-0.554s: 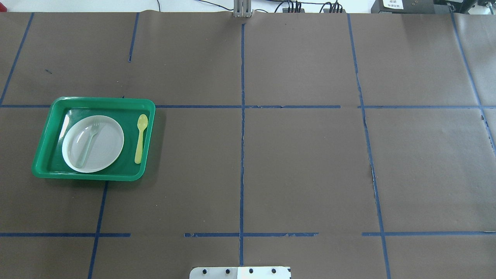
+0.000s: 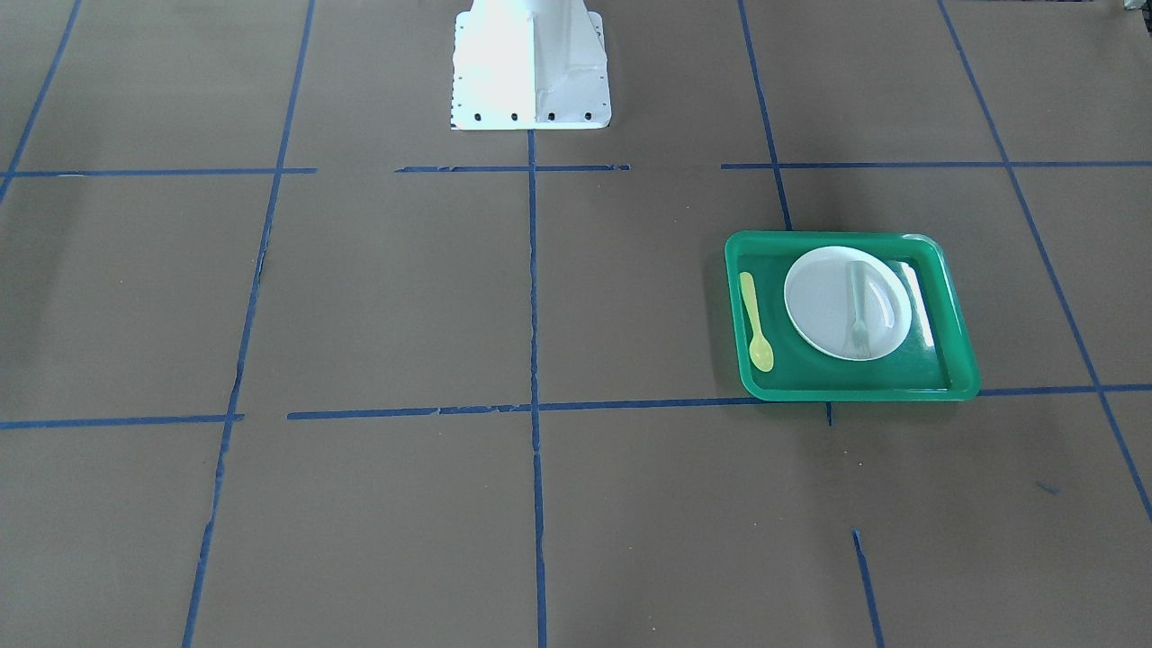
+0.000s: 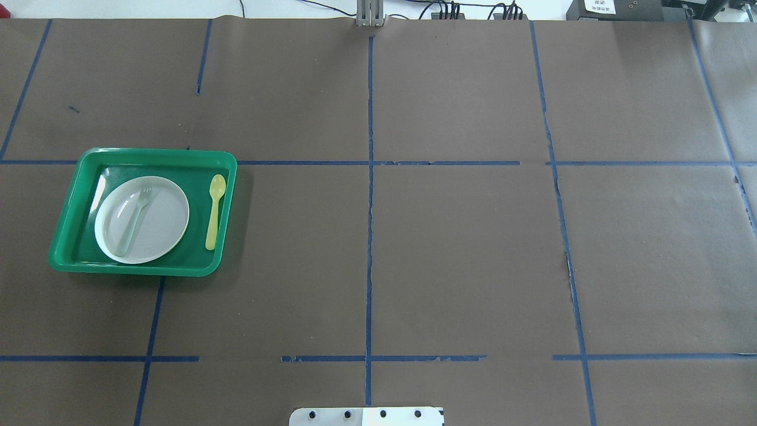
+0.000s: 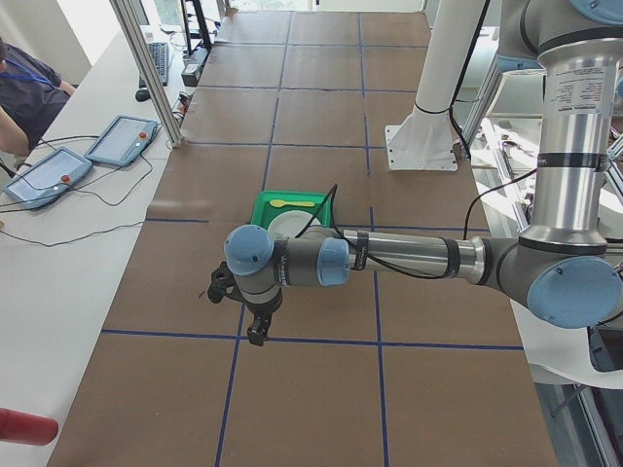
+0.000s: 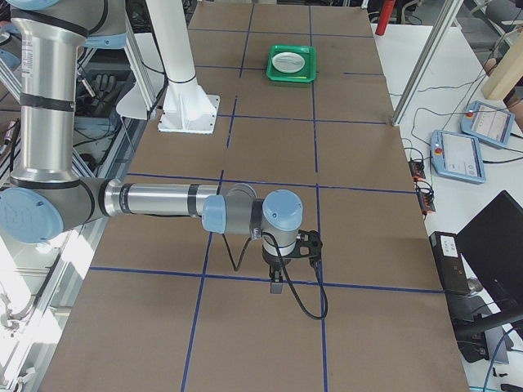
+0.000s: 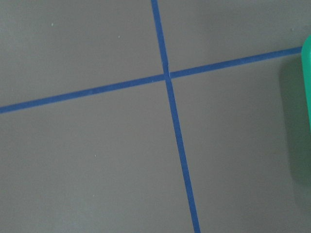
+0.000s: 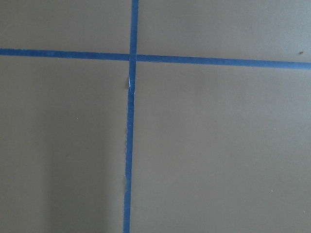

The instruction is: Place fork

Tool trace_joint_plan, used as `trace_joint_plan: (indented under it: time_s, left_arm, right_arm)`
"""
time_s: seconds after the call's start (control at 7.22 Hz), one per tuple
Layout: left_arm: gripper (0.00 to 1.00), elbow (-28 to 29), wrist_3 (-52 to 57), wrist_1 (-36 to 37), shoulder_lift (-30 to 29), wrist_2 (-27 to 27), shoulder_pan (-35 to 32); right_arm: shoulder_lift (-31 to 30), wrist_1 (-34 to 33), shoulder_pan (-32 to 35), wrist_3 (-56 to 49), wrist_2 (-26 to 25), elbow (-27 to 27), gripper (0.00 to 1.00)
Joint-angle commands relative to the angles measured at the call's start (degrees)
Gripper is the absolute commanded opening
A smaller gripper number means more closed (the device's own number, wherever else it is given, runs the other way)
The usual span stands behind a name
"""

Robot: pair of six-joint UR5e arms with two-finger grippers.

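Note:
The pale translucent fork [image 3: 135, 219] lies on a white plate [image 3: 162, 228] inside a green tray [image 3: 148, 153], tines toward the far side. It also shows in the front-facing view [image 2: 858, 310]. Neither gripper appears in the overhead or front-facing views. The left gripper [image 4: 253, 329] hangs above the table on the near side of the tray in the left side view. The right gripper [image 5: 276, 284] hangs over a tape crossing, far from the tray, in the right side view. I cannot tell whether either is open or shut.
A yellow spoon [image 3: 214, 212] lies in the tray beside the plate. The tray's edge [image 6: 306, 111] shows at the right of the left wrist view. Blue tape lines grid the brown table. The robot's white base [image 2: 529, 63] stands at the table's edge.

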Motion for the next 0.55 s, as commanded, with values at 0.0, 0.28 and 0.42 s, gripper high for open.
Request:
trace_joint_plan:
  time_s: [0.0, 0.28, 0.42]
  left_arm:
    - [1.00, -2.47, -12.79, -3.54, -1.80, -0.15, 2.36]
    - [1.00, -3.98, -27.11, -13.42, -2.95, 0.73, 11.99]
    - [1.00, -4.16, -29.15, -13.91, -3.12, 0.65, 14.39]
  right_arm:
    - [0.00, 0.00, 0.00, -0.04, 0.00, 0.00, 1.00]
    - [0.00, 0.00, 0.00, -0.04, 0.00, 0.00, 1.00]
    - [0.00, 0.00, 0.00, -0.04, 0.00, 0.00, 1.00]
